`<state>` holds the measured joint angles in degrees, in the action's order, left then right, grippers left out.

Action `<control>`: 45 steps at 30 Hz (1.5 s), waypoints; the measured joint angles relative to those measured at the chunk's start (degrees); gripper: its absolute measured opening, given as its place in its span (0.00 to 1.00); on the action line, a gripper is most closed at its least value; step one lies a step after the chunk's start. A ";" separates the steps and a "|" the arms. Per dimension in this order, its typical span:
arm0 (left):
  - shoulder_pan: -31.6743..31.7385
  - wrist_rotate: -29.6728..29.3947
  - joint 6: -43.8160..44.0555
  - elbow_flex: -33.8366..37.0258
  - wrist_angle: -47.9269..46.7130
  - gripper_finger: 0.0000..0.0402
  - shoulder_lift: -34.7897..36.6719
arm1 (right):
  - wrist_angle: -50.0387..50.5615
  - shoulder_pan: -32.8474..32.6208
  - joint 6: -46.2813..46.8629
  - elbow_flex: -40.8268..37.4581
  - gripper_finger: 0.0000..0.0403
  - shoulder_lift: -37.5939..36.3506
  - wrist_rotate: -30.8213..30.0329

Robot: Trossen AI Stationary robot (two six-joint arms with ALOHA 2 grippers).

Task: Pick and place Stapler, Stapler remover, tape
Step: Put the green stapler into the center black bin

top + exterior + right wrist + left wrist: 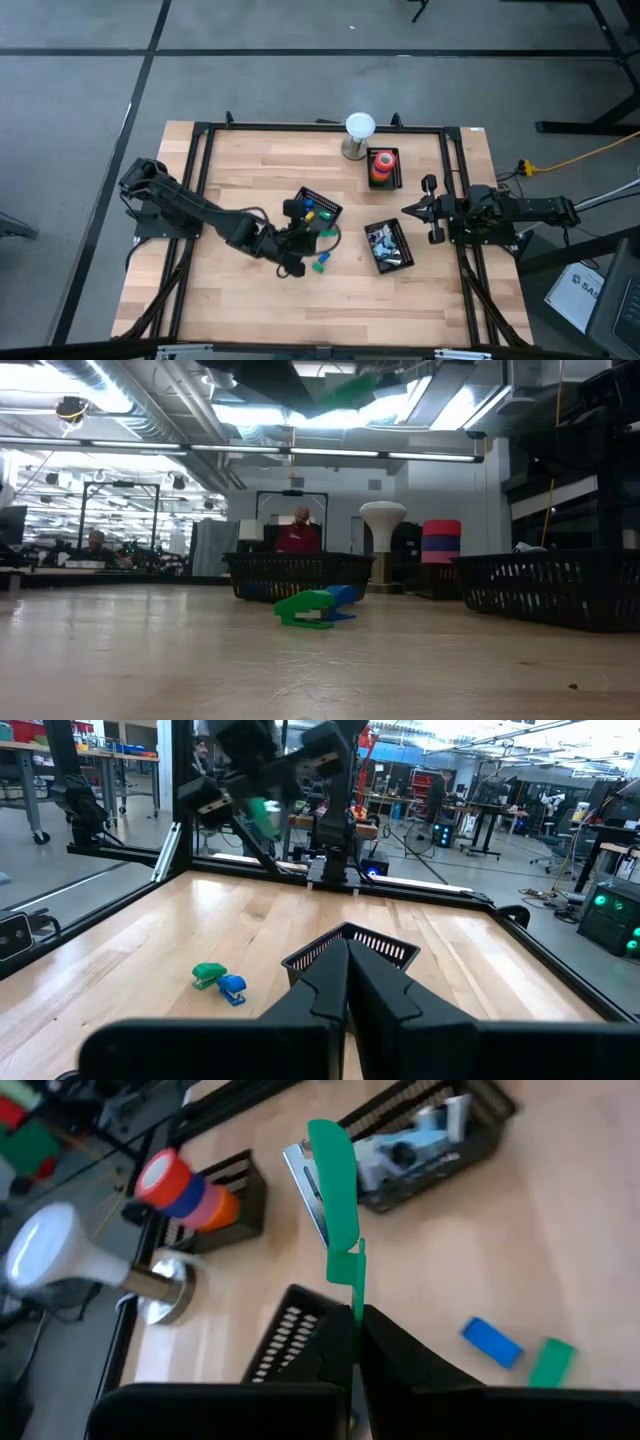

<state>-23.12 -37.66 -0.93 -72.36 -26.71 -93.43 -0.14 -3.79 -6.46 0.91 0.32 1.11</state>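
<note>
- The left claw [355,1315] is pinching a green stapler [335,1190] by its lower end — the stapler is standing up from the fingertips, its silver metal underside showing along one edge.
- In the high view the left claw [300,235] is hanging over the middle of the bench [250,300], just beside a black mesh basket [325,205] with blue and green items in it.
- Two small blocky pieces, a green one [305,608] and a blue one [342,595], are lying touching on the wood below and just beside this claw.
- The tape [382,162] is sitting as a stack of ring-shaped rolls, red on top with orange beneath, in a black holder [392,178] well apart from the left claw, toward the far edge.
- Another black wire basket [388,245] is holding grey and pale-blue items, between the two claws.
- The right claw [412,209] is waiting at the right edge, fingers pressed together on nothing.
- A white round-topped lamp [358,135] is standing beside the tape.
- The bench is pale, smooth wooden planks.
</note>
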 joint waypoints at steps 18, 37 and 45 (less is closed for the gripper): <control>14.59 10.22 18.79 -0.09 -9.58 0.02 -5.23 | 0.00 0.01 -0.02 0.00 0.04 -0.01 0.01; 15.23 10.26 19.83 0.00 -10.82 0.12 -14.51 | 0.00 0.01 0.00 0.00 0.04 -0.01 0.02; 13.80 8.80 19.66 -0.78 -11.09 0.20 -13.74 | 0.00 0.02 0.00 -0.02 0.04 0.00 0.02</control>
<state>-9.31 -28.86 18.72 -73.14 -37.80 -107.17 -0.14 -3.77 -6.46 0.89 0.32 1.12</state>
